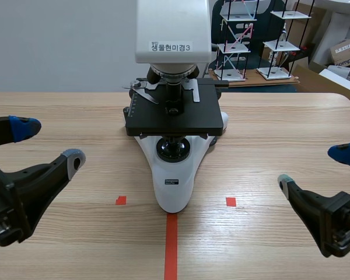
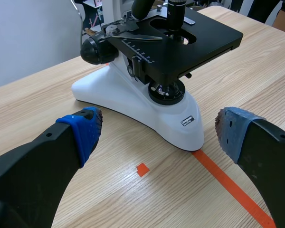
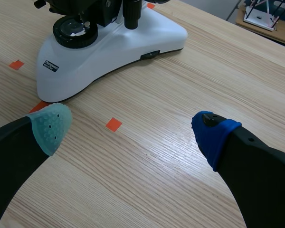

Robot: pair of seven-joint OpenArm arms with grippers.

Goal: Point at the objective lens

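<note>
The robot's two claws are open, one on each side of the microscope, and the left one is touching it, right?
Not quite. The left gripper is apart from the microscope, as the scene view shows. It and the right gripper are open, one on each side.

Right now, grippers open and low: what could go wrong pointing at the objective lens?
1. The black objective lens sits in a tight gap between the white microscope head and flat black stage; the wide-open left gripper or right gripper might knock the stage or metal slide clip.
2. The round black lamp lens in the white base is nearer, easily mistaken for it.
</note>
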